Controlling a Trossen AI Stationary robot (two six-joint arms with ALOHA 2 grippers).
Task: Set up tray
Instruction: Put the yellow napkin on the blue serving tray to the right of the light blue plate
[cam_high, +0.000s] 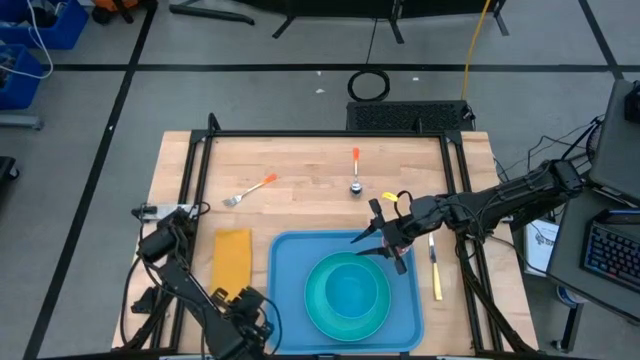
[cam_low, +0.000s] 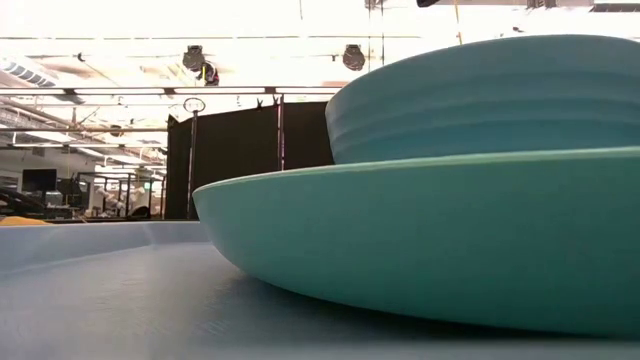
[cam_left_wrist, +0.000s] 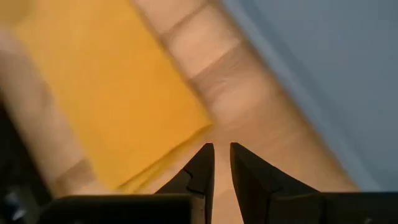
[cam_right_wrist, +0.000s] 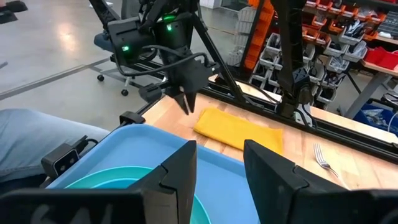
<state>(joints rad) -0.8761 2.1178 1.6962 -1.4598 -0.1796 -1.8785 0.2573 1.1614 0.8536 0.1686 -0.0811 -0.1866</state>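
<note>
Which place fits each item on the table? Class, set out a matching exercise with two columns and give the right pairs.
Things:
1. teal plate
2. yellow napkin
3. fork
4. knife

Places:
A. on the wood, right of the tray
B. on the tray
C. on the wood, beyond the napkin
D. on the wood, left of the tray

Pairs: 1-B, 2-D, 3-C, 4-A

The tray (cam_high: 285, 270) was a large flat blue rectangle with rounded corners and a raised rim. It lay flat at the table's near edge.
</note>
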